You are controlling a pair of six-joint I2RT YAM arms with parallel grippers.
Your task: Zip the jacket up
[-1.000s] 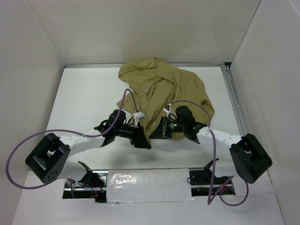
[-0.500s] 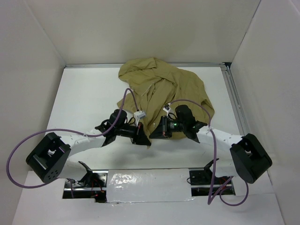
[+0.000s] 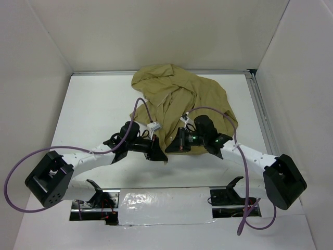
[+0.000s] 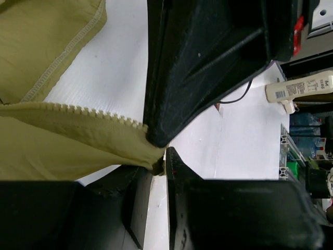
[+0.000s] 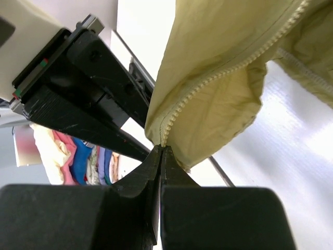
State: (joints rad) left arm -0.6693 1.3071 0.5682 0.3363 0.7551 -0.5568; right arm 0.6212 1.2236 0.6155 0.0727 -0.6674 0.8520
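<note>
The khaki jacket [image 3: 182, 94] lies crumpled at the back middle of the table, its lower front hanging toward me. My right gripper [image 3: 171, 147] is shut on the bottom end of one zipper edge; in the right wrist view the pale zipper teeth [image 5: 208, 86] run straight down into the closed tips of the gripper [image 5: 162, 148]. My left gripper [image 3: 157, 152] faces it from the left. In the left wrist view its jaws [image 4: 158, 172] stand a narrow gap apart, with the corner of the other zipper edge [image 4: 88, 113] resting at the tips.
The right gripper's black body [image 4: 208, 62] fills the upper left wrist view, very close. The left gripper's body [image 5: 88, 88] looms beside the right fingers. White walls enclose the table, with a metal rail [image 3: 260, 109] on the right and a foil-taped strip [image 3: 156, 200] near the bases.
The left gripper has edged slightly up toward the jacket's hem. Both arms' rear links have swung a little outward. The right gripper keeps its hold at the same spot.
</note>
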